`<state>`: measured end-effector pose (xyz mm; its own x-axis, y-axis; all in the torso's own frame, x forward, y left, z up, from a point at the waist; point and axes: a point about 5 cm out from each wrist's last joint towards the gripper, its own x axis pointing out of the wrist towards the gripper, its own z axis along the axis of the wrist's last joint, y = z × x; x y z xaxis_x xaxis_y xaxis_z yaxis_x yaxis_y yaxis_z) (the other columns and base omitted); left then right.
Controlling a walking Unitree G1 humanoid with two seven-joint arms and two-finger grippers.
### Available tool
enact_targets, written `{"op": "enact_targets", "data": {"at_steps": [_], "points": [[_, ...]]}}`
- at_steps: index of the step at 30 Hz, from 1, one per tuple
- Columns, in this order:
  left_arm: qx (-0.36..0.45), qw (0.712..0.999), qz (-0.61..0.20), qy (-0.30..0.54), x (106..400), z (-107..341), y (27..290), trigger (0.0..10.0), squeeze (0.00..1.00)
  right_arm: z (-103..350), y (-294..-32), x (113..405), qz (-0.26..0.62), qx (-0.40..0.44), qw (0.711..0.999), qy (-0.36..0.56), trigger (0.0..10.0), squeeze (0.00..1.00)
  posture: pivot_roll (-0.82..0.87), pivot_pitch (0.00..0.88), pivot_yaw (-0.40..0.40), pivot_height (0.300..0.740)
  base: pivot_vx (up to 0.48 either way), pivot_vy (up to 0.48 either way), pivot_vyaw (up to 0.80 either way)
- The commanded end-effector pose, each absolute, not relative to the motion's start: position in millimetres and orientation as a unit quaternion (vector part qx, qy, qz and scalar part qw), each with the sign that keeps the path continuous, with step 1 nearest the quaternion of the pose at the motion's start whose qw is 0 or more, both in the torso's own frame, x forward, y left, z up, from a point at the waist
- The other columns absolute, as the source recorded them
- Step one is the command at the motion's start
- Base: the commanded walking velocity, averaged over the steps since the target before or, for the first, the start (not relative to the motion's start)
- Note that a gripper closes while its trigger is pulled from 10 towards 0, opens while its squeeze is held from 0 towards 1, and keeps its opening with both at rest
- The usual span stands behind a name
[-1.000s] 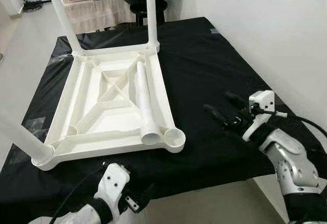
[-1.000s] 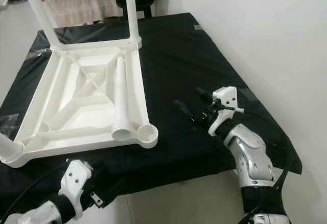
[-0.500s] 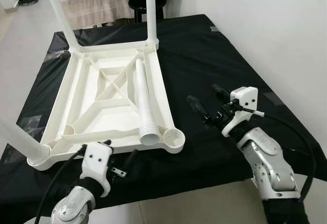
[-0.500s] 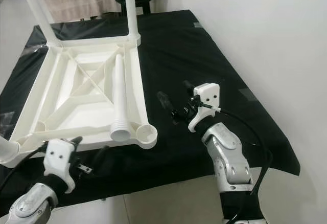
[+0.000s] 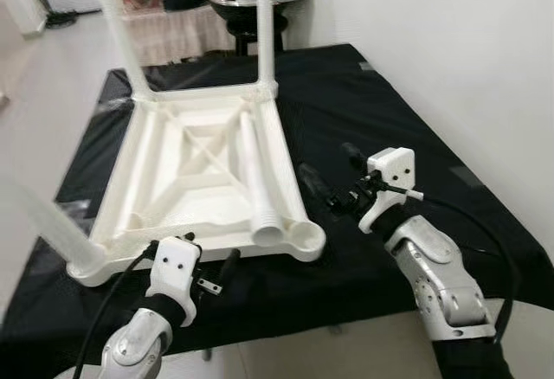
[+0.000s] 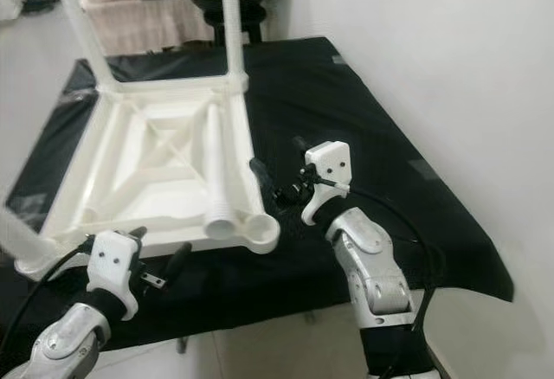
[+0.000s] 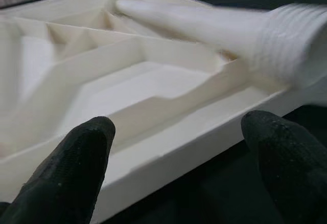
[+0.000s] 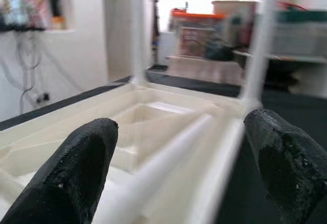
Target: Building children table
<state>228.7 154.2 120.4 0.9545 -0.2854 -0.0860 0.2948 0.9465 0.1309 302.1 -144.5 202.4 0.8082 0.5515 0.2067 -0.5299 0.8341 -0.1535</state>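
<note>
1. Left eye view: the right gripper (image 5: pixel 333 176) has come in from the open black cloth toward the upturned white tabletop (image 5: pixel 186 180) over the last second. It now hangs just beside the tabletop's right rim, fingers spread, holding nothing.

2. The left gripper (image 5: pixel 208 262) has risen from below the desk (image 5: pixel 407 137) edge. It now sits at the tabletop's near rim, fingers spread and empty. The left wrist view confirms this: the rim runs between the two fingertips (image 7: pixel 76 152), with the ribbed end of the loose leg (image 7: pixel 286 45) ahead and to one side.

3. The loose leg (image 5: pixel 255 171) lies flat inside the tabletop, just ahead of the left gripper and just across the rim from the right one. Its ribbed end rests beside the empty corner socket (image 5: pixel 305 239).

4. Judgement: both arms are closing on the unfitted leg. Three legs appear to stand in their sockets; the near-right socket is left, so the task looks most of the way done, with pick-up of the last leg next.

5. Hard to make out:
   - The tops of the two far legs (image 5: pixel 264 16) are cut off.
   - The near-left leg (image 5: pixel 39 219) is blurred and cropped.
   - Whether the left gripper touches the rim cannot be told.
   - The right wrist view is soft, so the leg and rim merge.
</note>
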Motion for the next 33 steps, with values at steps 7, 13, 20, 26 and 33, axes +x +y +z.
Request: {"op": "enact_targets", "data": {"at_steps": [7,13,20,26,33], "points": [[0.057,0.978,-0.197,0.037,221,119,150,10.0,0.00,205,-142,290,0.347,-0.128,0.921,-0.118,10.0,0.00,-0.05,0.074,-0.001,0.740,0.000,0.000,0.00],[0.038,0.972,-0.226,0.047,212,118,145,10.0,0.00,207,-151,288,0.346,-0.137,0.921,-0.113,10.0,0.00,-0.04,0.086,0.001,0.740,0.000,-0.397,0.00],[0.027,0.974,-0.221,0.051,210,118,146,10.0,0.00,202,-154,277,0.400,-0.160,0.899,-0.083,10.0,0.00,-0.04,0.096,0.006,0.740,0.000,-0.137,0.00],[0.025,0.971,-0.229,0.058,207,117,146,10.0,0.00,184,-151,262,0.460,-0.212,0.862,-0.029,10.0,0.00,-0.04,0.105,0.011,0.740,0.000,0.000,0.00],[0.025,0.972,-0.226,0.063,205,117,148,10.0,0.00,178,-144,262,0.461,-0.221,0.859,-0.022,10.0,0.00,-0.04,0.111,0.017,0.740,0.000,0.000,0.00]]}}
